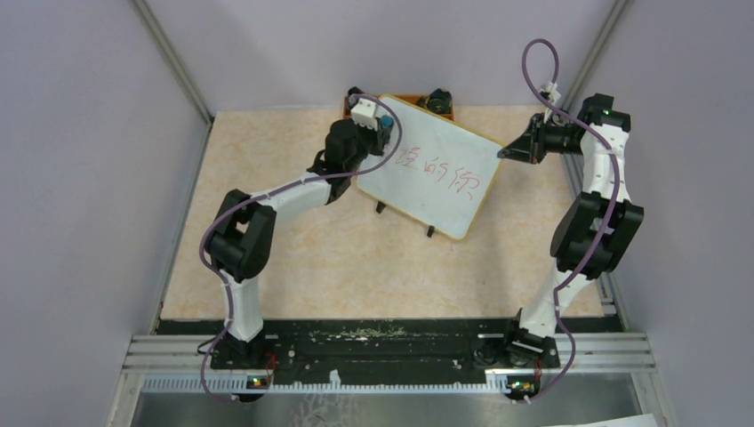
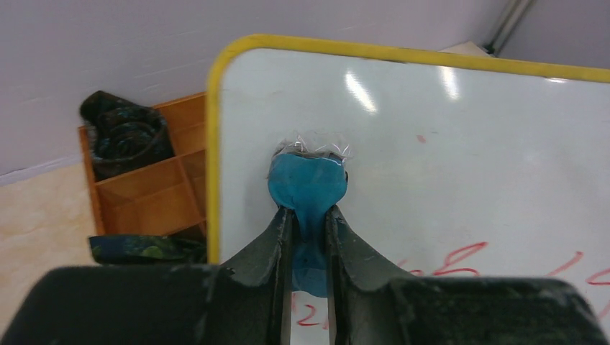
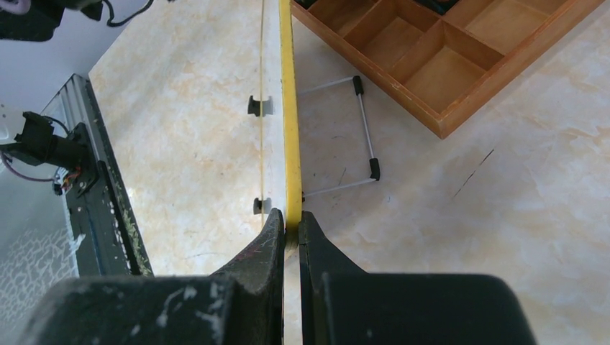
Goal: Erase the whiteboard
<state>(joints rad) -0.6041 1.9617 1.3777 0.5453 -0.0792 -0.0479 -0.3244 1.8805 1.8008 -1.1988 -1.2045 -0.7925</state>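
**Jaws clamped on both sides: blue wiper [image 2: 306, 180] in the left, whiteboard [image 1: 418, 200] rim in the right**

From above, the whiteboard stands tilted at the far middle of the table [image 1: 356, 267]. Red writing [image 1: 436, 169] runs across it, and an orange-brown tray [image 1: 411, 99] sits just behind. The left gripper [image 1: 384, 133] is at the board's upper left corner and the right gripper [image 1: 502, 153] at its right corner. The left wrist view shows the blue wiper pinched tight, its tip against the white surface near the corner, above the writing. The right wrist view shows the fingers shut on the yellow frame [image 3: 288, 108], with black feet [image 3: 255, 106] and a wire stand [image 3: 363, 129] either side.
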